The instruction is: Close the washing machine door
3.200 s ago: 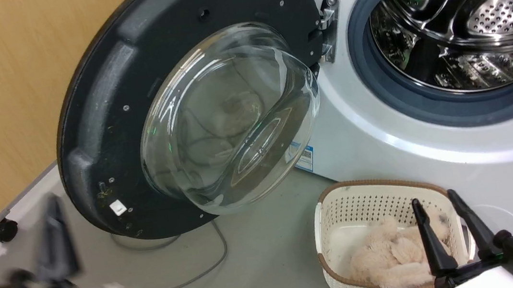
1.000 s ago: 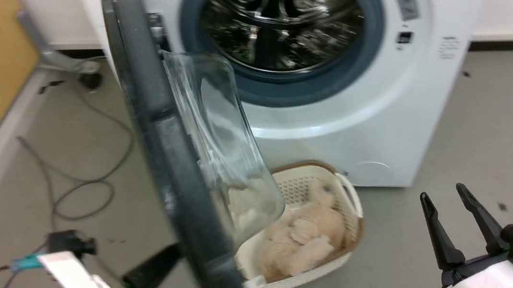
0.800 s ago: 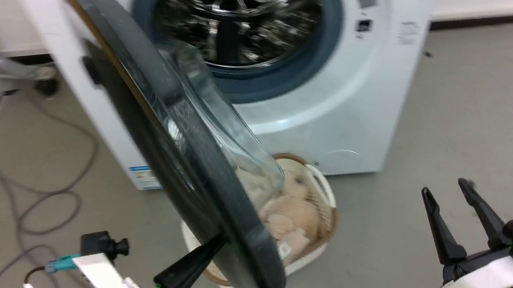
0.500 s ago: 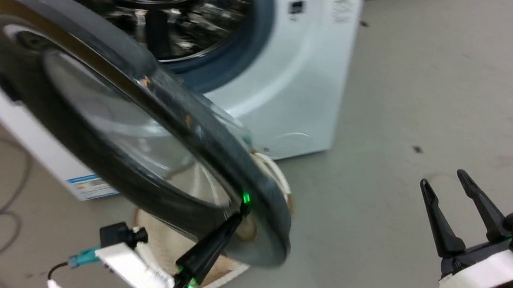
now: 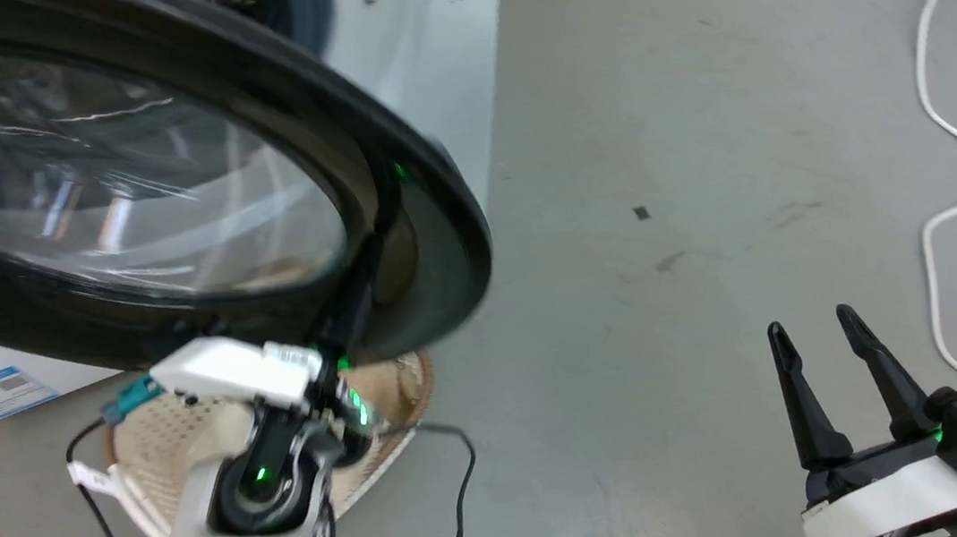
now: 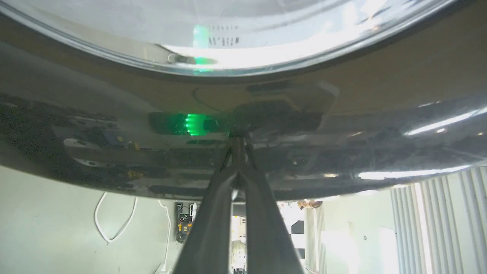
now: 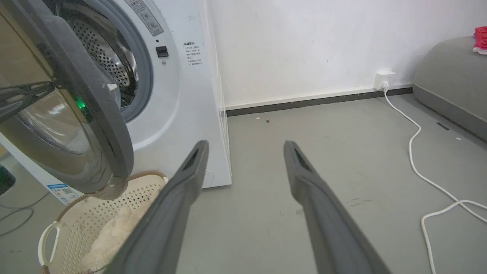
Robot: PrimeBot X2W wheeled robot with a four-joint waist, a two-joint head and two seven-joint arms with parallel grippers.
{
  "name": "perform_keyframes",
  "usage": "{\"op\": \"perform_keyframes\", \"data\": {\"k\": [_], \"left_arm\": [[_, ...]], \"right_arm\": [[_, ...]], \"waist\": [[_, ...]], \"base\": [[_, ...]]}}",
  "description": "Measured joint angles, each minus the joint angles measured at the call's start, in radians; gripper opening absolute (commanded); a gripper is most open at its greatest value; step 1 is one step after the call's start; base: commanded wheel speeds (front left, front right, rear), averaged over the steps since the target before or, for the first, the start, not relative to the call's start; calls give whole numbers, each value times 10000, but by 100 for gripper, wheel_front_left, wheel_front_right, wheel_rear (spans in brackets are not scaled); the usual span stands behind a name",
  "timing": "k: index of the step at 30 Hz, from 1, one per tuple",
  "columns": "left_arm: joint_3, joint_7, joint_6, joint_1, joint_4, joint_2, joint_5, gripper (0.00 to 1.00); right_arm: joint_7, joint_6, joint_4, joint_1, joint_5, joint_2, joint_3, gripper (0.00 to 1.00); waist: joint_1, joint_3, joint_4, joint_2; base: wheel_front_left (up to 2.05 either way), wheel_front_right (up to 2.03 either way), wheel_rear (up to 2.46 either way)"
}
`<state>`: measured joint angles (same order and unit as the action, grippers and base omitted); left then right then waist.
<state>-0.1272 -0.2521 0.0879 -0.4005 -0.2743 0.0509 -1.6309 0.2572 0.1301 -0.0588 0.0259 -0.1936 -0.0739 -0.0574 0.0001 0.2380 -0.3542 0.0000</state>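
Observation:
The washing machine door, black-rimmed with a clear glass window, stands partly open and swung toward the white washing machine. My left gripper is shut, and its tips rest against the door's glossy black outer rim. In the left wrist view the two fingers of the left gripper meet at a point on the door. My right gripper hangs open over bare floor, well right of the machine. From the right gripper I see the door edge-on before the washing machine.
A cream perforated basket sits on the floor under the door; the basket holds a beige plush toy. A white cable runs along the floor at the right, to a wall socket. A black cable lies near my left arm.
The door has swung from wide open toward the machine, with my left gripper against its outer face. The head camera has turned right. My right gripper stays open.

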Motion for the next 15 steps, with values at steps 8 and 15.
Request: {"op": "perform_keyframes", "data": {"k": [8, 15], "left_arm": [[-800, 1856, 297, -1506, -1292, -19, -449, 0], [-1269, 2151, 378, -1601, -1616, -17, -337, 0]], "right_arm": [[0, 0, -25, 77, 0, 98, -59, 100], [0, 0, -46, 74, 4, 125, -38, 100]], "waist": [[0, 114, -308, 0], [0, -110, 0, 0]], "base": [[0, 0, 0], [0, 0, 0]]}}
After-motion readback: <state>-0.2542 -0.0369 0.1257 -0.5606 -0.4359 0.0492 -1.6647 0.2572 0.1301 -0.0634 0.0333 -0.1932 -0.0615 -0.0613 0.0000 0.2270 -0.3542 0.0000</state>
